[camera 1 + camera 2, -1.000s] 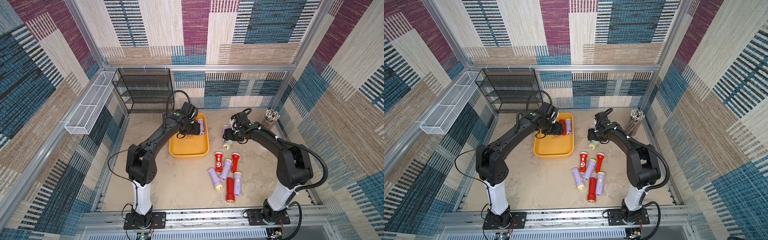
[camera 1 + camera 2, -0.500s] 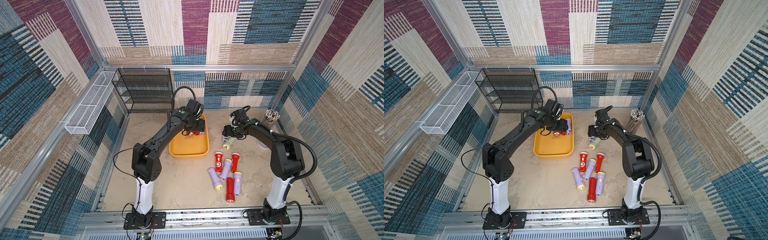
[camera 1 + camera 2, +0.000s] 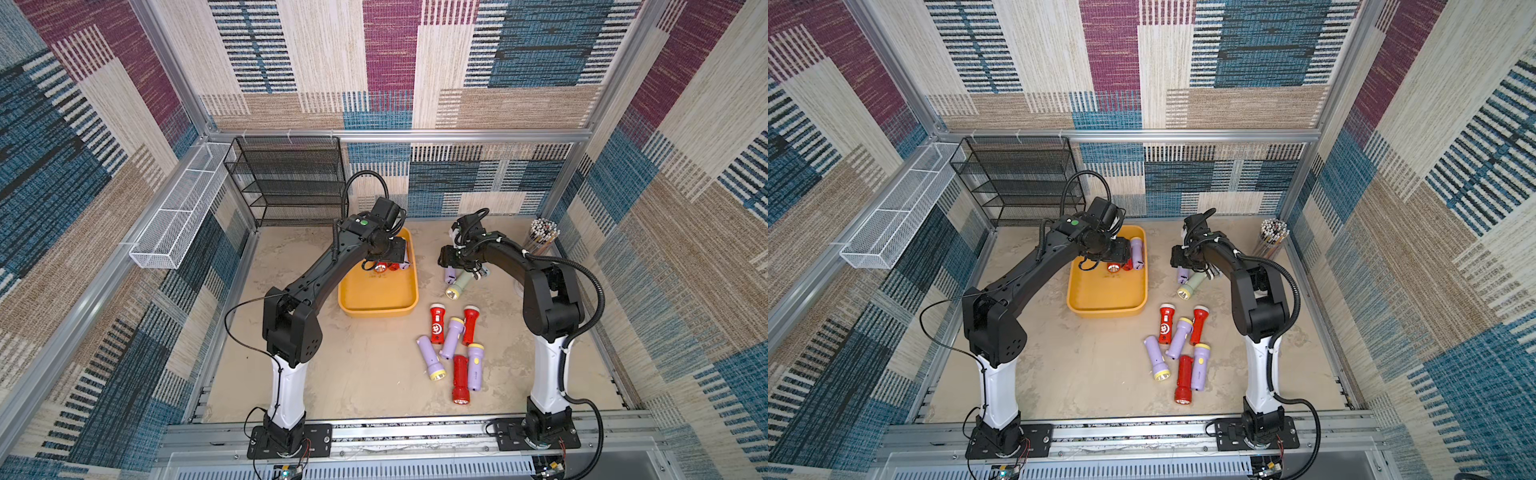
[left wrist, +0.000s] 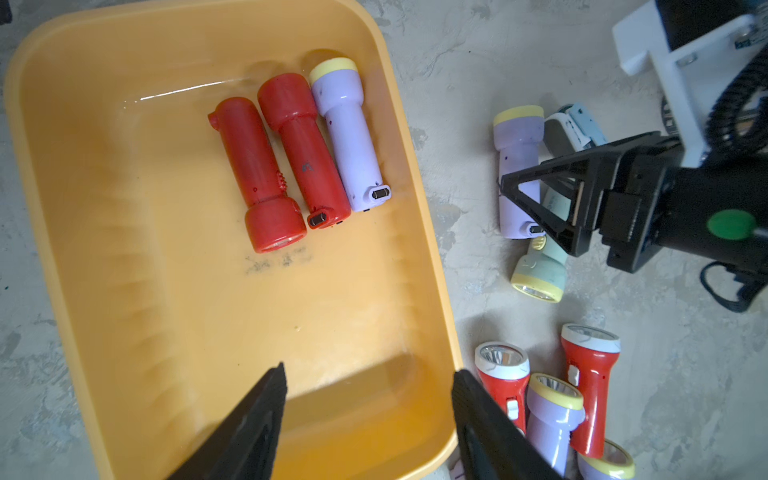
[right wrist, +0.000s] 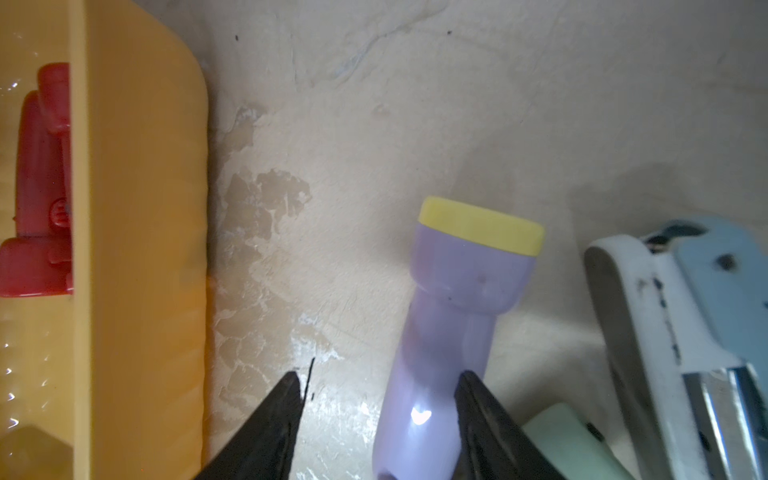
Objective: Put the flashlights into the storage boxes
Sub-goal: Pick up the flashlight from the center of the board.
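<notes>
Right hand [image 5: 379, 376]: open around a lilac flashlight [image 5: 453, 316], unclamped. Left hand [image 4: 369, 370]: open, empty, over the yellow tray [image 4: 187, 291]. Shows three flashlights [image 4: 303, 166] stowed, eight left on the tabletop [image 3: 353, 374].

No word or number is legible. One red flashlight [image 4: 301, 149] bears a small grey mark [image 4: 308, 167] (perhaps an A).

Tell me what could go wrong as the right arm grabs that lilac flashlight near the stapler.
The lilac flashlight sits off-centre between the right gripper's open jaws, so closing may twist it loose. The pale green flashlight and stapler crowd one finger and could get dragged. The left gripper hangs over the tray, risking a clash.
</notes>
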Robot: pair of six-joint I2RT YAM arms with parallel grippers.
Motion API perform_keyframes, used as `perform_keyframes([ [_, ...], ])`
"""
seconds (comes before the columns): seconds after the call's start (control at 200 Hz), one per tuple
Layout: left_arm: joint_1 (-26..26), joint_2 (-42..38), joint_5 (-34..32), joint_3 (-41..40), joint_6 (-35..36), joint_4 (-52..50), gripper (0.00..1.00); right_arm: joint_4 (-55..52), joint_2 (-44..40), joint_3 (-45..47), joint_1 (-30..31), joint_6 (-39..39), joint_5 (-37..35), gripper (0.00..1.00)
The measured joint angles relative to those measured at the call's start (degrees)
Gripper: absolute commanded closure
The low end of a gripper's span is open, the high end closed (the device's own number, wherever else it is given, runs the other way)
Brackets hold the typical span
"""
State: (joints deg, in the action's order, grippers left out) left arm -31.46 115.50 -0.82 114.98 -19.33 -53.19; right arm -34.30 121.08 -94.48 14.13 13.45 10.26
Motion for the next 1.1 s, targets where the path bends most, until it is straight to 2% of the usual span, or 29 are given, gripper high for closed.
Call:
perform_keyframes([
  [0.24, 0.4, -0.8, -2.2, -0.9, 2.6, -1.3, 0.32, -0.5, 2.6, -1.0, 0.0, 0.8, -0.2, 0.38],
  [0.451, 1.4, -0.9, -2.3, -1.4, 3.8, -1.4, 0.28, -1.7, 4.9, -3.2, 0.0, 1.6, -0.4, 0.45],
  [0.861, 4.1, -2.2, -2.0, -2.4, 6.5, -1.5, 0.30, -3.3, 7.8, -6.6, 0.0, 3.2, -0.9, 0.61],
  [1.097, 5.2, -2.7, -1.9, -2.7, 7.1, -1.5, 0.30, -6.7, 7.9, -9.7, 0.0, 4.0, -2.4, 0.64],
])
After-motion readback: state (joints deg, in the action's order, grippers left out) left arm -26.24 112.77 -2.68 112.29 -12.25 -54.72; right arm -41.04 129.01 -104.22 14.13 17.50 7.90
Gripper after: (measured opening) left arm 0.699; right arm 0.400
